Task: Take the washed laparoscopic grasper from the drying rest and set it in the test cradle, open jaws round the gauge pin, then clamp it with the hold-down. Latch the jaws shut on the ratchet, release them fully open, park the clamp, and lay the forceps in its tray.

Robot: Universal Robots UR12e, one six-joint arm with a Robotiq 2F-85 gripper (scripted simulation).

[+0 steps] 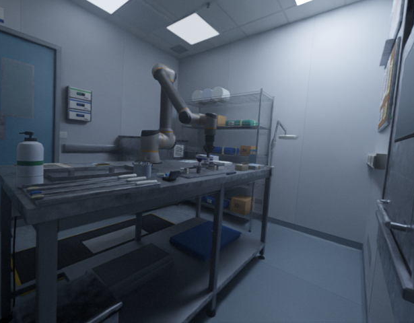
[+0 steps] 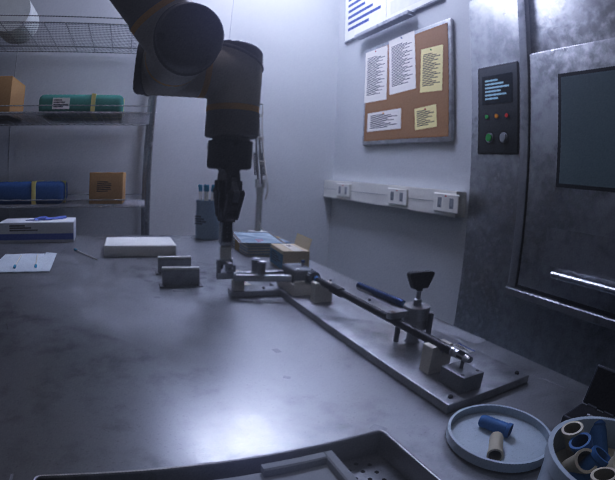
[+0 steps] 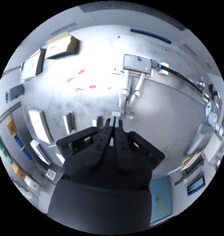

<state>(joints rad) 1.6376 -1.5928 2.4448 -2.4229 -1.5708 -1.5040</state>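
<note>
The grasper's handle end [image 2: 256,281] [image 3: 130,93] lies on the bench just below and in front of my gripper [image 2: 225,258] [image 3: 114,122]. Its two handle loops point toward my fingertips. My gripper is closed on a small grey block at the end of the grasper's handle, pointing straight down over the handle's ratchet end. The grasper's dark shaft [image 2: 369,310] [image 3: 179,74] runs along the test cradle plate [image 2: 400,351]. The hold-down clamp with its black knob [image 2: 420,281] stands over the shaft. The jaws [image 2: 460,354] sit at the gauge pin block at the plate's near end.
Two small grey blocks [image 2: 179,271] [image 3: 68,122] stand just left of my gripper. A white pad [image 2: 138,246] lies behind them. A perforated tray [image 2: 297,460] sits at the bench's front edge. A dish [image 2: 496,436] and a cup of caps are at the right.
</note>
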